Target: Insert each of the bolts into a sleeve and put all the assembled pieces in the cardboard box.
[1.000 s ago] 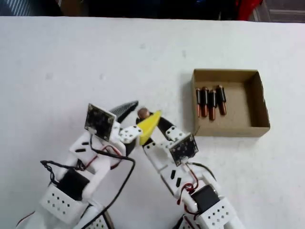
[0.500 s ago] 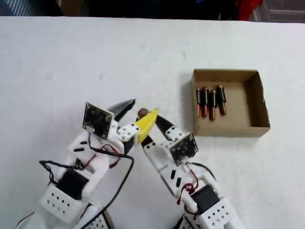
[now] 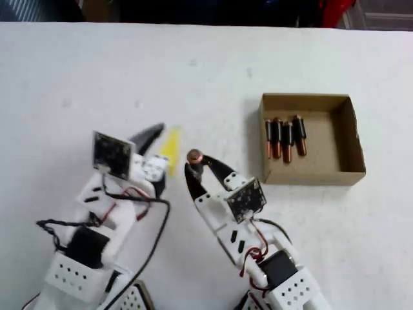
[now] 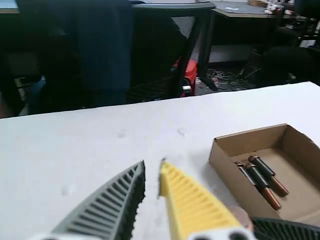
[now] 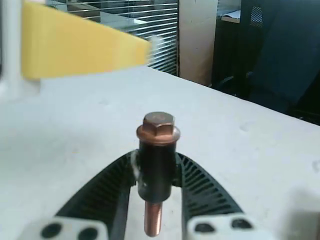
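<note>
My right gripper is shut on an assembled piece near the table's middle: a copper bolt standing upright in a black sleeve, its hex head on top. My left gripper hangs a short way to the left, narrowly open, with nothing between its grey and yellow fingers. That yellow finger is also in the right wrist view. The cardboard box lies to the right with several assembled pieces side by side in it. The box is also in the left wrist view.
Bare white table stretches behind and to the left of the arms. A gap of table separates my right gripper from the box's near wall. Chairs and desks stand beyond the table's far edge.
My left gripper has let go and drawn back to the left, away from the bolt. The right gripper has stayed put with the assembled piece in it.
</note>
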Controlling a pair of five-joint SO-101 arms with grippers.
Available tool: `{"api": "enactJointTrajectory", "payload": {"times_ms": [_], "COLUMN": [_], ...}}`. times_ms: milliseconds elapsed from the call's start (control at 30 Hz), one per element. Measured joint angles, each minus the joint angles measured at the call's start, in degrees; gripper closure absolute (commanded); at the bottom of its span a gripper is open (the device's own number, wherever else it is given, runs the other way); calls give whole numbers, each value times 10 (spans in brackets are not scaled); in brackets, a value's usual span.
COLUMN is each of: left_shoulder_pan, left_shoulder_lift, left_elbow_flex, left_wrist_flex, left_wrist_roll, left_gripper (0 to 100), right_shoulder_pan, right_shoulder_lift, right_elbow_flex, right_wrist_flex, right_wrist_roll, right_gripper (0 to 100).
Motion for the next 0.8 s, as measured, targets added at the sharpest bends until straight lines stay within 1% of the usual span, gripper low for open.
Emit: {"api": "enactJointTrajectory", "payload": {"times_ms": [167,233,367,467,533,700,800], "left_shoulder_pan": [-37,-40,-40,-55,-71,-113,-118], "left_shoulder_lift": [0,0,0,0,-1,-3,-3], "left_elbow_flex": [-40,-43,-43,-43,-34,34,43], "left_wrist_flex": [75,110,178,215,221,221,221], "left_wrist_roll": [0,0,0,0,0,0,0], "left_gripper": [959,977,977,977,977,977,977], "right_shoulder_pan": [9,22,43,47,47,48,50], "right_shoulder_lift": [0,0,0,0,0,0,0], "right_elbow_flex": [0,0,0,0,0,0,-7], "right_wrist_flex": [1,1,11,33,45,61,76], "right_wrist_roll": [0,0,0,0,0,0,6], "right_gripper": [975,975,975,975,975,975,975]}}
